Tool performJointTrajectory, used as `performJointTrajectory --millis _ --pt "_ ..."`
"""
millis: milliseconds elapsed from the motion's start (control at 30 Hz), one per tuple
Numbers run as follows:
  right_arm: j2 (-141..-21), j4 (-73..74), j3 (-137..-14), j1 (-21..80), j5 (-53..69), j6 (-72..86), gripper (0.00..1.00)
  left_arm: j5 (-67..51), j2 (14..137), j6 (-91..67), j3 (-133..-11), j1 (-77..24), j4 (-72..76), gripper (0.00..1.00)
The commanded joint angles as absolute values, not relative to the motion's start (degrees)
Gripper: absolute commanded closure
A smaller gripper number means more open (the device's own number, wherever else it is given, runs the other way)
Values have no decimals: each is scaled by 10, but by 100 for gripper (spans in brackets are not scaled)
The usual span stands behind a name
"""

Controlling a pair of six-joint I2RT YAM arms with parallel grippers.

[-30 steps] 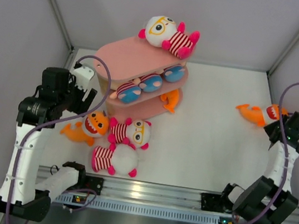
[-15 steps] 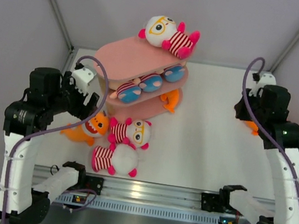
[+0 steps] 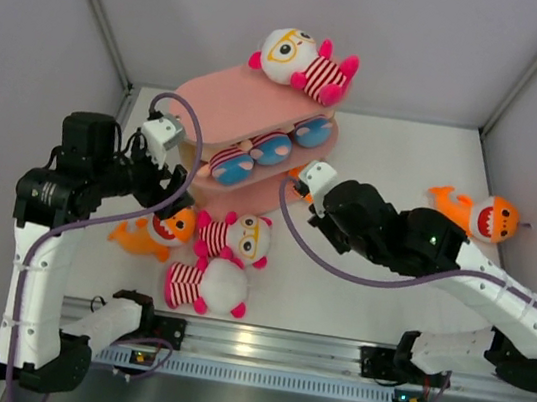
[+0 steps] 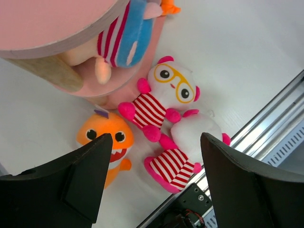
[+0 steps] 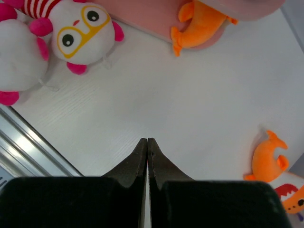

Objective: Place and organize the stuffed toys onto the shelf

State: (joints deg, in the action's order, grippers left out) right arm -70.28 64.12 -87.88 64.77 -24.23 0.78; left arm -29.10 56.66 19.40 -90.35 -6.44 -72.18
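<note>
The pink shelf (image 3: 237, 105) stands at the back centre. A white-headed toy with glasses (image 3: 299, 62) lies on its top board, boy dolls in blue shorts (image 3: 266, 148) on the middle board, and an orange fish (image 3: 304, 178) on the bottom one. On the table lie an orange fish (image 3: 158, 227), a glasses toy (image 3: 238, 237), a face-down white toy (image 3: 207, 288), and another orange fish (image 3: 477, 214) at far right. My left gripper (image 3: 163, 197) is open and empty above these toys (image 4: 156, 137). My right gripper (image 3: 322, 214) is shut and empty over bare table (image 5: 147, 140).
A metal rail (image 3: 257, 346) runs along the near table edge. Grey enclosure walls stand on all other sides. In the right wrist view the glasses toy (image 5: 83, 31) is at upper left and the shelf's fish (image 5: 202, 26) is at the top.
My right arm swung from the far right across to the table's centre near the shelf, uncovering the right-hand orange fish. My left arm shifted slightly toward the shelf.
</note>
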Motion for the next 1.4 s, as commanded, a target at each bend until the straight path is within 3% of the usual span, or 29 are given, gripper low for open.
performJointTrajectory --millis 0,200,400,500,567,633,667,700,733,833,900,1000,1200,1367 --pt "-743 640 -972 705 -309 -32 100 -365 569 182 -926 -67 -724 19" --pt "-827 609 -1066 795 -323 -132 100 -440 567 186 -908 -67 -724 17" --pt "-777 596 -1031 802 -351 -102 100 -421 552 216 -906 -68 -724 16" --pt "-691 532 -943 707 -292 -41 100 -421 551 227 -902 -68 -724 16" --pt "-637 466 -870 540 -224 -7 96 -417 552 228 -904 -68 -725 16" --pt "-577 389 -773 361 -206 53 73 -403 553 224 -906 -68 -724 16" --pt "-569 375 -749 293 -178 72 46 -395 553 223 -907 -68 -725 15" --pt "-574 365 -714 230 -151 88 38 -387 553 223 -907 -68 -724 15" --pt "-584 345 -698 95 -87 126 23 -368 550 222 -906 -68 -725 15" --pt "-664 314 -657 -123 -4 198 11 -344 548 223 -903 -68 -724 15" --pt "-721 276 -635 -208 11 234 8 -336 548 227 -901 -68 -725 15" --pt "-786 226 -621 -256 4 253 1 -322 549 226 -902 -67 -724 14" --pt "-896 196 -666 -315 -74 272 1 -279 576 220 -905 -67 -725 15" --pt "-945 93 -647 -353 43 284 1 -252 598 217 -916 -67 -725 15"
